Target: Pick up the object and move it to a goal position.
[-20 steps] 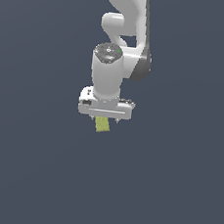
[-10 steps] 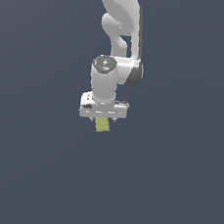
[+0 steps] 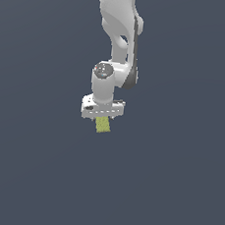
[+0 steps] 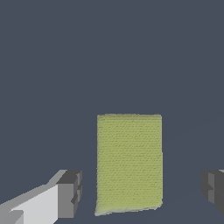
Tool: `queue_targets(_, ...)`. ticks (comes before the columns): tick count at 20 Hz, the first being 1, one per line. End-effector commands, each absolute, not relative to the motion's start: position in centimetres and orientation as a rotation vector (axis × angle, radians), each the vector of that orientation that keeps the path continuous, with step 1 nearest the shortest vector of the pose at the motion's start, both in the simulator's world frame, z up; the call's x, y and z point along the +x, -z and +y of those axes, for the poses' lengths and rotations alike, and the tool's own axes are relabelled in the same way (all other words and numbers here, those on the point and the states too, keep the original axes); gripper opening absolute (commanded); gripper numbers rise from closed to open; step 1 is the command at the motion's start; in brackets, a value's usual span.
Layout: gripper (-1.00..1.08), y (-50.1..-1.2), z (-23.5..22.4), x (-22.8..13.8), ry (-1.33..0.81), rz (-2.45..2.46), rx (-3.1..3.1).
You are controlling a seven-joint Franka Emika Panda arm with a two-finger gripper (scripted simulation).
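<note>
**Change of state.** Compared with one second ago, my wrist sits slightly lower in the exterior view and slightly toward the exterior view's left, and the upper arm links have swung over. The object (image 3: 102, 125) has kept almost the same place in that view, just under my gripper (image 3: 102, 113). I judge this to be the last part of the approach. The grasp is not yet made, so the lift and the transfer to the goal are still to come.

**Gripper state.** In the wrist view my fingers (image 4: 68, 194) stand wide apart, with the object (image 4: 129, 164) between them. Bare floor shows on both sides of the block and neither pad touches it. The block lies roughly central in the gap, with its long edges running along the fingers.

**Limits of observation.**
- The exterior view hides my fingertips behind the white hand body, so I cannot read their height above the floor.
- The wrist view crops the far finger at the picture edge.
- The floor is uniform dark grey without shadow, so I cannot confirm that the block rests on it.
- No goal marker is visible in either view.
- The near end of the block looks slightly uneven, and I cannot tell why.
</note>
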State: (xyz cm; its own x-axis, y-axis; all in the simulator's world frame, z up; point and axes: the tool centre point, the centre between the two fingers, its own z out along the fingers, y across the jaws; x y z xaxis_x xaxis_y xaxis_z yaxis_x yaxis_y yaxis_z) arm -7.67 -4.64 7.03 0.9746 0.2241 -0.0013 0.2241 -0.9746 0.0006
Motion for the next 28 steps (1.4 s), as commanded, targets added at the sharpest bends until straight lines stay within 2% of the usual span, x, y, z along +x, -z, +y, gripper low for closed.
queue_targets(1,1.0,-6.4,-4.7,-8.3,0.0,0.384,3.118)
queue_targets(11,1.0,-5.6,-4.8,-8.7,0.001,0.399,3.116)
queue_targets(26,1.0,-1.0,-4.8,-8.8,0.0,0.404,3.115)
queue_targets(27,-1.0,-1.0,-4.8,-8.8,0.0,0.404,3.115)
queue_targets(28,-1.0,-1.0,-4.8,-8.8,0.0,0.404,3.115)
